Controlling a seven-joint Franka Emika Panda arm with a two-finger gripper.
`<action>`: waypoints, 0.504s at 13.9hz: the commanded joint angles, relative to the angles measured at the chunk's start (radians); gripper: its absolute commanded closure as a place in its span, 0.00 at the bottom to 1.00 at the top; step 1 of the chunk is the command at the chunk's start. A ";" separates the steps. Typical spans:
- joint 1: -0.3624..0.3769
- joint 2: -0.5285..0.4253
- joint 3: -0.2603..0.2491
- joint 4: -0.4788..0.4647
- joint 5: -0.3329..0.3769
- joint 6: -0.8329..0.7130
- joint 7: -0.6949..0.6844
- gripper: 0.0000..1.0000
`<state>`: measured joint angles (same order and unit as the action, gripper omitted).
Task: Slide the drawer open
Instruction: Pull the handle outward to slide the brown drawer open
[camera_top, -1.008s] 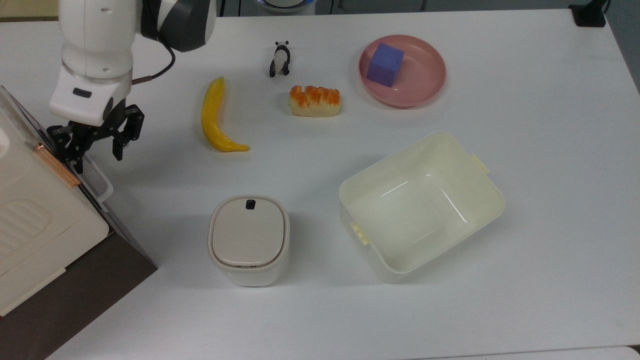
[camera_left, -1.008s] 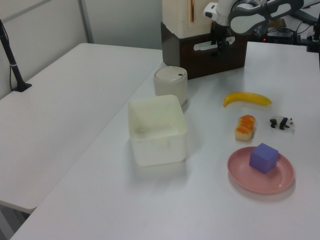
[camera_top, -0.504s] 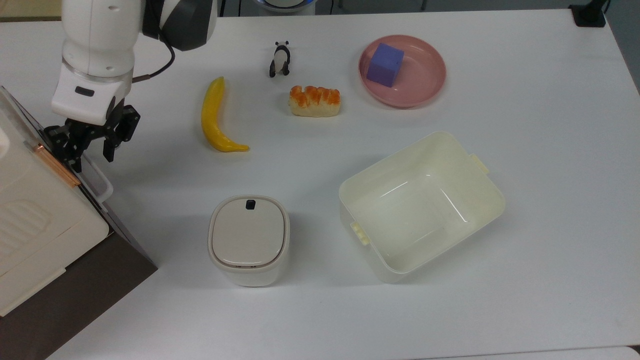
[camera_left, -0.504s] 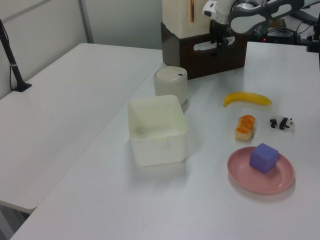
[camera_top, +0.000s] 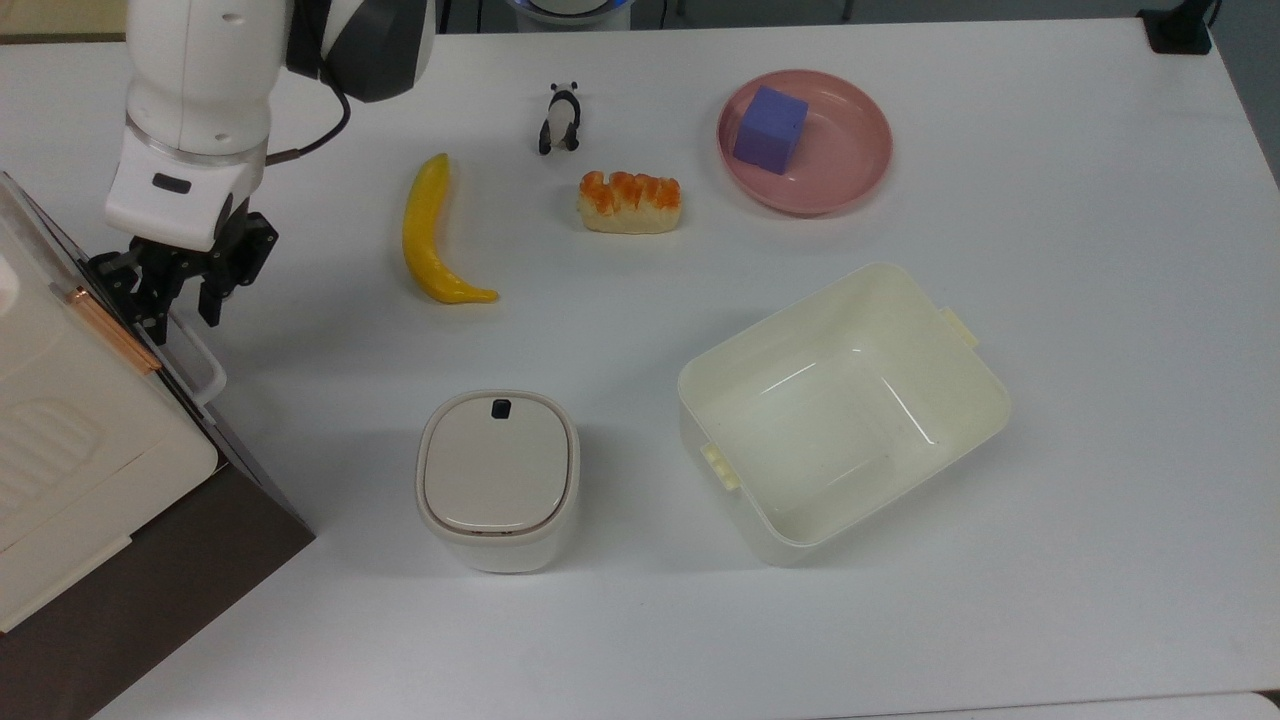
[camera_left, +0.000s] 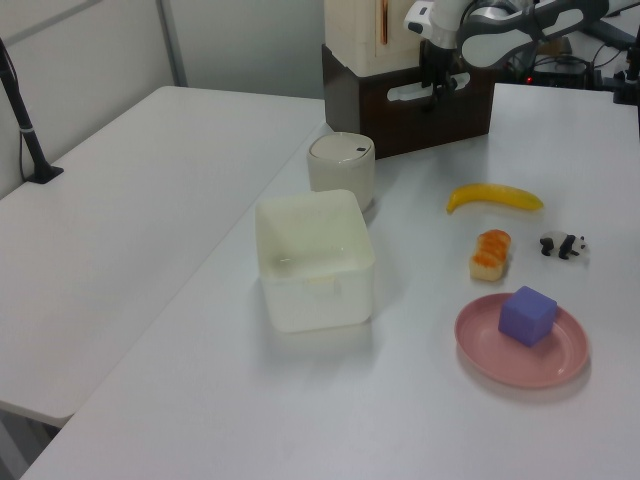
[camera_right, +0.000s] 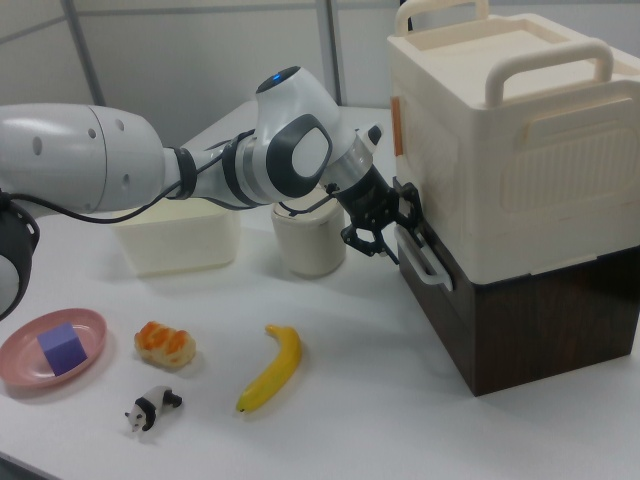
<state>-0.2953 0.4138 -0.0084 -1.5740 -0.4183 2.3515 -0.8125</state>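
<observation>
No writing is legible. On the white table (camera_top: 1050, 250), the drawer (camera_top: 215, 425) sits at nine o'clock in the top view, shut. The gripper (camera_top: 180, 305), fingers apart, straddles its white handle (camera_top: 197, 352).

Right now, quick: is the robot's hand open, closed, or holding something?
Hand: open, its fingers on either side of the drawer's white loop handle, not clamped on it.

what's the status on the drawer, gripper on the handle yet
Gripper open, straddling the white loop handle. Drawer shut. Nothing in the way.
</observation>
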 joint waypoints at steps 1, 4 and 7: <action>0.005 -0.009 -0.004 -0.017 -0.030 0.011 0.026 0.83; 0.005 -0.021 -0.004 -0.029 -0.028 0.009 0.026 0.97; 0.008 -0.030 -0.002 -0.046 -0.028 0.009 0.029 1.00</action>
<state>-0.2959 0.4144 -0.0085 -1.5768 -0.4201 2.3510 -0.8086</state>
